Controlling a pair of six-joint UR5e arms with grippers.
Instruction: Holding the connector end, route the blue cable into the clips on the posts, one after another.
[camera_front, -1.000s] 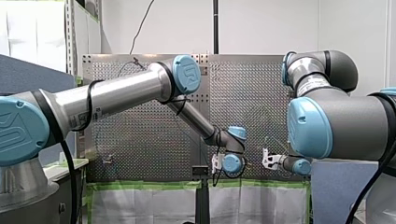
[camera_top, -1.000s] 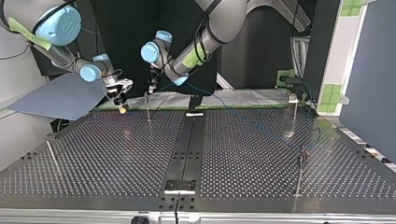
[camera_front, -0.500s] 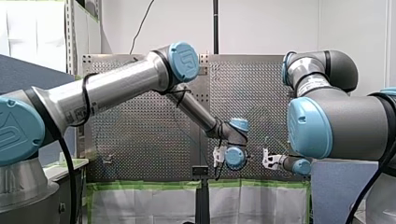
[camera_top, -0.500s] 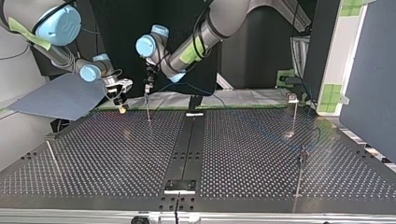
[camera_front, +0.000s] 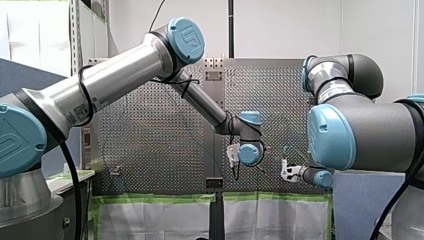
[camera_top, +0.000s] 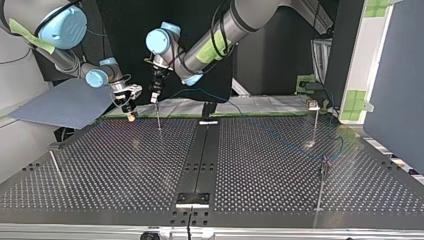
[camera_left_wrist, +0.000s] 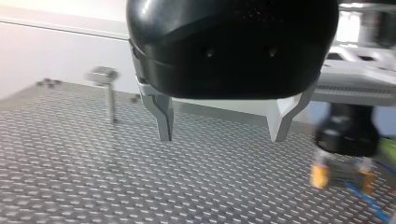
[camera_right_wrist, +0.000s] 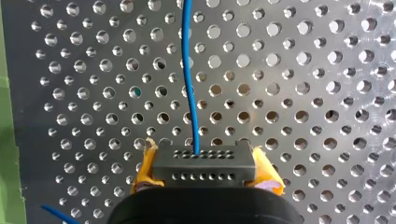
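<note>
A: Where's the blue cable (camera_right_wrist: 189, 70)?
B: Upper left across to the right side, top view. Right pincer (camera_right_wrist: 204, 164) pinches its connector (camera_right_wrist: 205, 173); left pincer (camera_left_wrist: 222, 128) is spread, empty.
A: Trouble?
B: A hard tug could slip it out.

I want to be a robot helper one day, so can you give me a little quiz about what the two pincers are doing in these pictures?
1. True or false: my left pincer is open and holds nothing.
2. Which pincer grips the connector? A) my left B) my right C) neither
3. Fill in: the cable leaving the connector is ____ in colour.

Key: 1 true. 2 B: my right pincer, with yellow pads. 3 blue.
</note>
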